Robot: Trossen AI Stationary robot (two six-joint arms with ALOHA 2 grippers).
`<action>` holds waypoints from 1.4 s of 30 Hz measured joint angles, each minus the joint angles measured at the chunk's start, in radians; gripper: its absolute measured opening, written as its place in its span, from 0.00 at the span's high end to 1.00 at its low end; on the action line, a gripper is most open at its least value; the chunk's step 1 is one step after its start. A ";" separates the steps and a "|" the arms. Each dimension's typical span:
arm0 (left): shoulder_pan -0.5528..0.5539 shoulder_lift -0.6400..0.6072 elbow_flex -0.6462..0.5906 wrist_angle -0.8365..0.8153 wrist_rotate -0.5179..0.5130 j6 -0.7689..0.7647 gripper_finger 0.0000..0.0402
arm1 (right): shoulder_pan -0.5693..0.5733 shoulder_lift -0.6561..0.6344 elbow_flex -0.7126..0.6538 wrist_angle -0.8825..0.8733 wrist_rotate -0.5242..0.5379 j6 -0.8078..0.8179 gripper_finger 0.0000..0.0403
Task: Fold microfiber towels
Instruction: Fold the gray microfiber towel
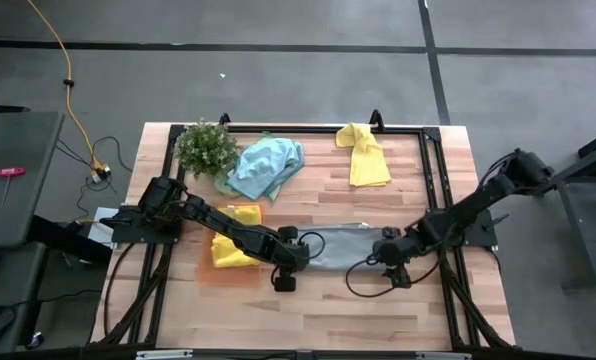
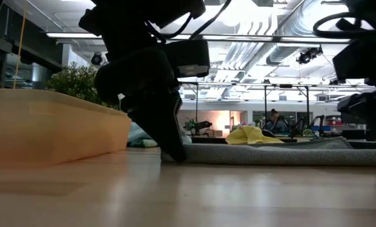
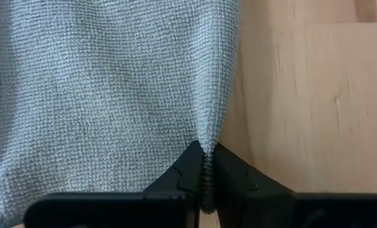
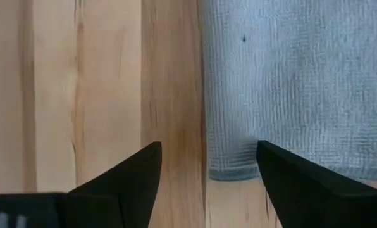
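Pale butcher-block planks make up the table, and a flat grey microfiber towel lies at its middle between both arms. At the towel's left end the left gripper is clamped on a corner hem. Over the opposite corner the right gripper stands spread and not yet grasping — the corner sits between its fingers. Judging by this, a fold is being set up — next, the right fingers should close, then both lift together.
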 joint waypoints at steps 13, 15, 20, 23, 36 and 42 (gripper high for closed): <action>0.002 -0.049 -0.004 -0.043 0.034 -0.005 0.63 | 0.024 0.009 0.000 0.009 0.069 0.024 0.37; -0.003 -0.063 -0.003 -0.051 0.033 -0.006 0.59 | 0.024 0.009 0.000 0.009 0.078 0.024 0.37; -0.033 -0.064 -0.003 -0.057 0.030 -0.006 0.52 | 0.024 0.009 0.000 0.009 0.093 0.024 0.37; -0.059 -0.058 -0.003 -0.045 0.025 0.001 0.50 | 0.024 0.009 0.000 0.009 0.093 0.024 0.38; -0.089 -0.003 0.000 0.005 -0.008 -0.091 0.50 | 0.024 0.009 0.000 0.010 0.094 0.027 0.38; -0.092 -0.048 -0.002 -0.027 -0.003 -0.035 0.52 | 0.024 0.009 0.000 0.010 0.094 0.017 0.38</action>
